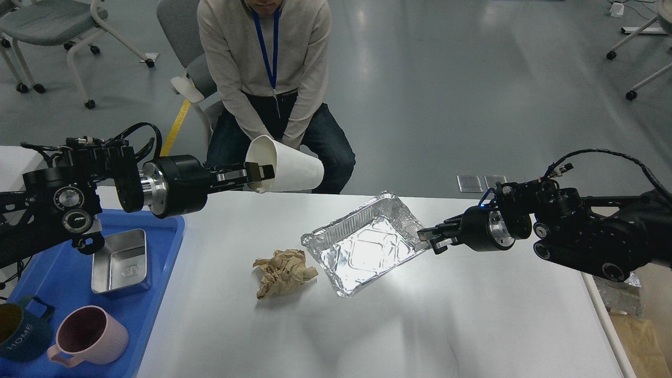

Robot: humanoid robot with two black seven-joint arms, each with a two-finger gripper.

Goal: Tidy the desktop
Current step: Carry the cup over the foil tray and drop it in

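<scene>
Wide white glossy desktop [367, 336] spans below both grippers; the crinkled silver foil tray [362, 247] hangs tilted off the right gripper [431, 237], jaws clamped on its near rim, so thin foil could buckle or slip out. Left gripper [257, 176] pinches the white paper cup's [286, 168] rim, cup sideways past the fingertips; a weak pinch may drop it. Crumpled brown paper wad [283, 272] lies loose between and below the jaws, a low sweep could knock it.

Seated person [273, 68] cropped above the chin, dark mug [18, 333] cut by left edge (lettering partly readable)
</scene>
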